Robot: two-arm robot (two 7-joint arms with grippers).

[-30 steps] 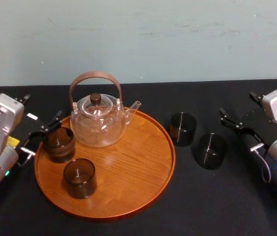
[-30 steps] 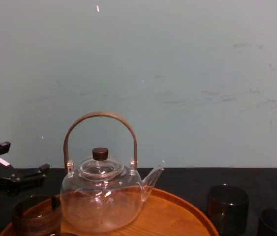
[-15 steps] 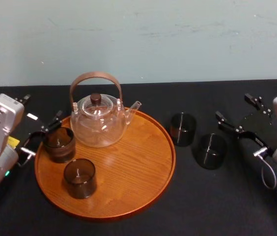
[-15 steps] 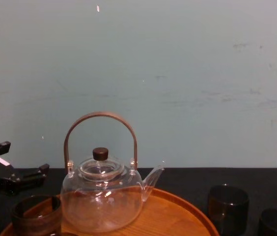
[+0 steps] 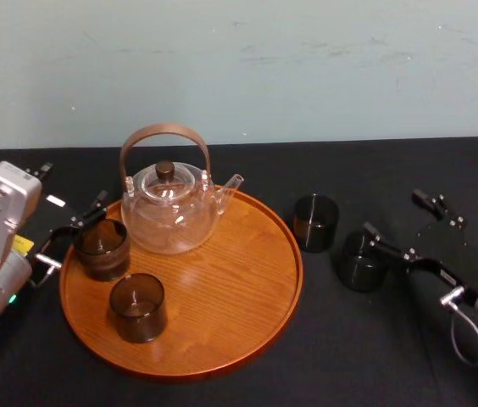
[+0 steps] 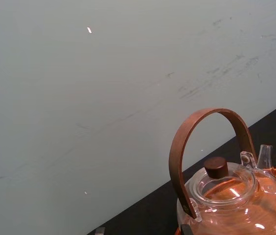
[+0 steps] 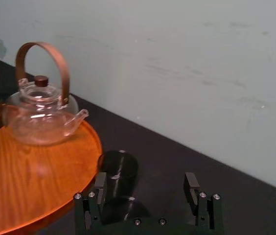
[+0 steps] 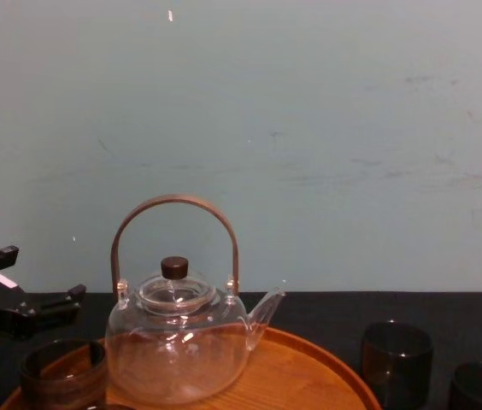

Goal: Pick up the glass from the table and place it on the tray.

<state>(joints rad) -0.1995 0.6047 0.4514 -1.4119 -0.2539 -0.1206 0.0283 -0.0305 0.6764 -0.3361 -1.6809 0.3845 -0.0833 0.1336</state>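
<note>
The round wooden tray (image 5: 222,331) holds a clear teapot (image 5: 169,208) and two dark glasses (image 5: 101,248) (image 5: 137,307). On the black cloth to its right stand two more dark glasses, the farther one (image 5: 316,222) and the nearer one (image 5: 356,264). My right gripper (image 5: 391,212) is open, and its nearer finger reaches the nearer glass's right rim. Seen from the right wrist, the open gripper (image 7: 146,183) faces a dark glass (image 7: 120,169) close to one finger. At the tray's left edge my left gripper (image 5: 71,186) hangs open behind the left tray glass.
A black cloth (image 5: 375,356) covers the table, and a pale wall rises behind it. The teapot's brown arched handle (image 8: 174,205) stands tall over the tray's back. There is bare cloth in front of the tray and right of the glasses.
My right gripper has moved to the left, up to the nearer table glass. The left arm, the tray and all the glasses have stayed put.
</note>
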